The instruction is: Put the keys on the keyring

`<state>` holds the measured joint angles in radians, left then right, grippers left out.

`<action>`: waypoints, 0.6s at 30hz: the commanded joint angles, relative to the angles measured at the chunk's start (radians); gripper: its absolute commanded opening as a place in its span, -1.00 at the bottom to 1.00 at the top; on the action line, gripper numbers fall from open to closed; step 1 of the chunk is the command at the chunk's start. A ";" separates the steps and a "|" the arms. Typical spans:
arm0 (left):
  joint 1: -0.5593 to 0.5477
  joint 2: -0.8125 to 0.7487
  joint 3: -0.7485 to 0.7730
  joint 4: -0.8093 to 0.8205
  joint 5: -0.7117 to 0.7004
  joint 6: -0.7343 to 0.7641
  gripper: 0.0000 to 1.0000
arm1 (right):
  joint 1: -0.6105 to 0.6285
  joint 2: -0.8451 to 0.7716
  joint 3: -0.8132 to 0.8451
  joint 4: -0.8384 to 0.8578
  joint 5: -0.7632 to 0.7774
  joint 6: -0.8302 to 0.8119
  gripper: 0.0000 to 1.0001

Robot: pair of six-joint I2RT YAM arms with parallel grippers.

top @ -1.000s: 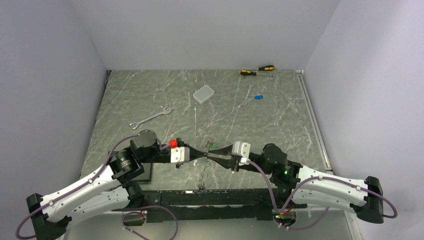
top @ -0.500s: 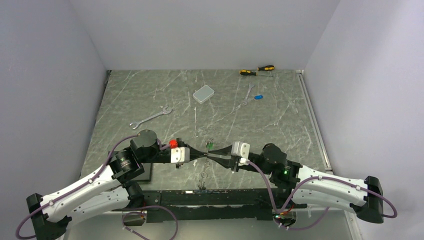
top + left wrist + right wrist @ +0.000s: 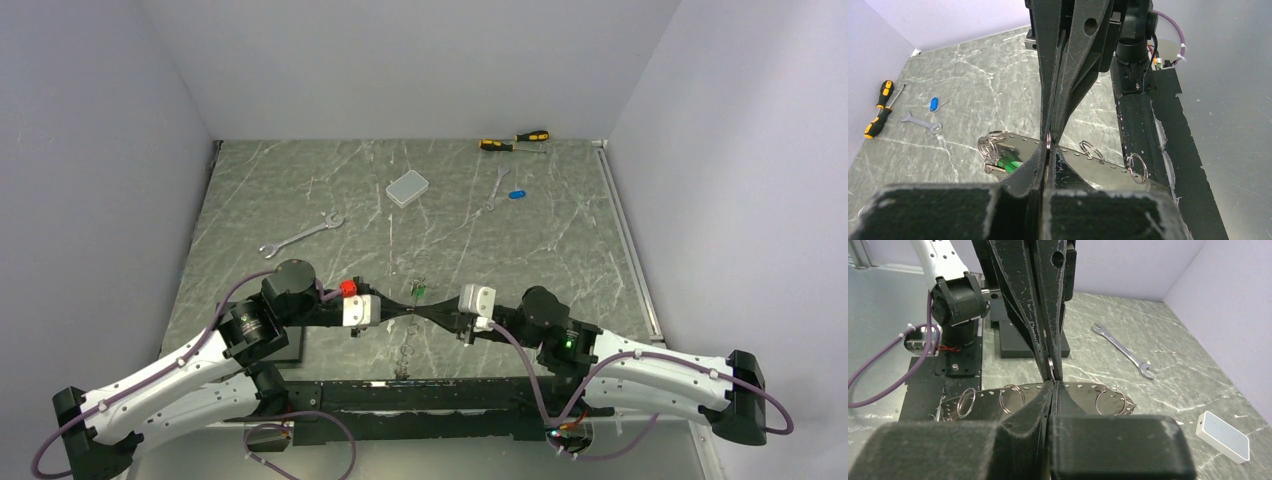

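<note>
– Marbled grey-green desk [image 3: 300, 180] between pale lilac walls [image 3: 400, 60]. Where do the pincers stand?

– Tip to tip over the near middle of the desk. The left pincer [image 3: 407, 312] reaches in from the left and the right pincer [image 3: 424, 313] from the right, and they meet at one spot.

– Released or clenched?

– Both clenched. Each wrist view shows its own pincer pressed tight with no gap, grasping the keyring [image 3: 1108, 167] where the two meet. A small ring [image 3: 1048, 140] shows right at the tips.

– How does the keyring lie?

– It crosses the pincers' line from near to far. It is a silvery perforated band carrying several split rings [image 3: 1138, 167], partly on the far side of the tips and partly on the near side. I cannot tell whether it touches the desk.

– And the keys?

– The green key [image 3: 1009, 164] sits among the rings at the keyring's far end. I cannot tell whether it is threaded on. The blue key [image 3: 516, 194] lies well apart at the far right, just beside a wrench [image 3: 495, 188].

– Anything else?

– Two screwdrivers [image 3: 497, 146] lie at the far edge, a grey box [image 3: 407, 187] sits in the far middle, and a second wrench [image 3: 300, 236] lies to the left.
</note>
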<state>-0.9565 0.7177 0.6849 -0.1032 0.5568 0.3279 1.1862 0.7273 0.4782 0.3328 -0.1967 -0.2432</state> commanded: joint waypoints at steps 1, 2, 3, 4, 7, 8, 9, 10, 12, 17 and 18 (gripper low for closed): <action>-0.005 0.006 0.040 0.035 0.060 0.014 -0.91 | 0.004 0.014 0.052 0.037 -0.026 -0.012 -1.00; -0.006 0.006 0.043 0.028 0.060 0.017 -0.72 | 0.004 0.016 0.053 0.035 -0.028 -0.015 -1.00; -0.005 0.007 0.046 0.018 0.060 0.020 -0.50 | 0.004 0.014 0.050 0.034 -0.028 -0.017 -1.00; -0.006 0.005 0.049 0.006 0.056 0.021 -0.33 | 0.005 0.012 0.048 0.035 -0.024 -0.018 -1.00; -0.005 -0.011 0.051 -0.016 0.035 0.022 0.08 | 0.004 -0.003 0.040 0.033 -0.020 -0.022 -1.00; -0.006 -0.019 0.050 -0.023 0.026 0.022 0.17 | 0.004 -0.008 0.036 0.032 -0.018 -0.023 -1.00; -0.006 -0.028 0.051 -0.030 0.014 0.022 0.20 | 0.004 -0.012 0.034 0.028 -0.018 -0.023 -1.00; -0.007 -0.036 0.052 -0.040 0.000 0.022 0.22 | 0.004 -0.017 0.032 0.028 -0.018 -0.024 -1.00; -0.007 -0.050 0.061 -0.061 -0.028 0.024 0.22 | 0.004 -0.027 0.023 0.031 -0.018 -0.022 -1.00; -0.008 -0.051 0.086 -0.123 -0.063 0.029 0.22 | 0.006 -0.053 0.009 0.018 0.002 -0.036 -1.00; -0.007 -0.052 0.093 -0.138 -0.070 0.031 0.23 | 0.009 -0.055 0.005 0.017 0.018 -0.045 -1.00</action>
<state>-0.9592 0.6727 0.7235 -0.2001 0.5224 0.3466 1.1862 0.7013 0.4782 0.2893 -0.2077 -0.2600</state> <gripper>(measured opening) 0.609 0.009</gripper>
